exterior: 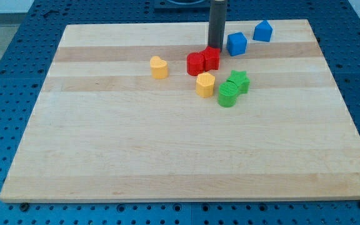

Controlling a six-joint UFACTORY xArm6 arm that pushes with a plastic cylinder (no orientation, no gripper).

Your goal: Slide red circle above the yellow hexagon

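Observation:
The red circle [196, 64] lies on the wooden board, touching a second red block [211, 59] on its right. The yellow hexagon [205, 84] sits just below and slightly right of the red circle, a small gap between them. My tip [215, 48] is at the lower end of the dark rod, right behind the second red block, at the view's top side of the red pair. It seems to touch that block's upper edge.
A yellow heart-like block [159, 67] lies left of the red pair. Two green blocks, a star [238, 81] and a round one [227, 95], touch right of the hexagon. Two blue blocks [237, 44] [263, 30] lie at the top right. The board's [167, 156] edges drop to a blue pegboard table.

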